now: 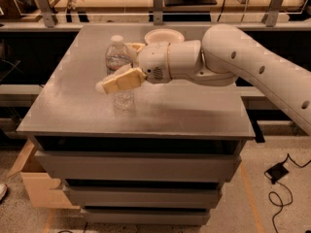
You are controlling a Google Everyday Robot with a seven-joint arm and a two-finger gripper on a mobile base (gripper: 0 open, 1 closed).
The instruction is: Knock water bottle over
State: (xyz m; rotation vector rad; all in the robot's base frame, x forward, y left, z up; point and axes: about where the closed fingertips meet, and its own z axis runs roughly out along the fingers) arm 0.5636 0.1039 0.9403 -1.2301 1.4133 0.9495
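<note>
The water bottle stands upright at the back left of the grey table. It is clear and ribbed, with a white cap. My gripper reaches in from the right at the bottle's height and is open. Its near tan finger lies in front of the bottle's middle and hides it. Its far finger shows just right of the bottle, behind it. The bottle sits between the two. I cannot tell whether either finger touches it.
The clear lower part of the water bottle shows under the near finger. A shallow white bowl sits at the back behind the wrist. Drawers lie below the table top, and a cardboard box stands at lower left.
</note>
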